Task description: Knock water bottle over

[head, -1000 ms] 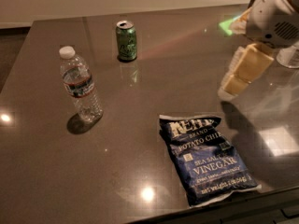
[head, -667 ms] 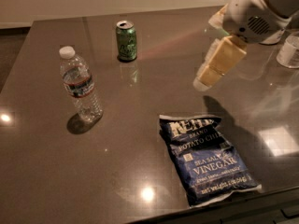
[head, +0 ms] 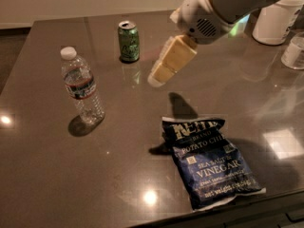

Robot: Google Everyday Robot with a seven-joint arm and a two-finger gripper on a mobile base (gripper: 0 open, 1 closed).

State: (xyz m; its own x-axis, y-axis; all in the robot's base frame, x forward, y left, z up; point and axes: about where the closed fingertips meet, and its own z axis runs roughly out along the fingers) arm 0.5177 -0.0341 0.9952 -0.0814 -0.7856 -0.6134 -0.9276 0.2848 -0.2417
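The water bottle stands upright on the left part of the dark table. It is clear ribbed plastic with a white cap and a red-white-blue label band. My gripper hangs above the middle of the table on a white arm that comes in from the upper right. Its cream-coloured fingers point down and to the left. It is well to the right of the bottle, apart from it, and holds nothing that I can see.
A green soda can stands behind, between bottle and gripper. A blue bag of potato chips lies flat at the front right. A white container and a clear cup stand at the far right. The table's front edge is near.
My arm and gripper have swept leftward from the right edge toward the table's middle, closer to the bottle. The bottle, can and chip bag have not moved.
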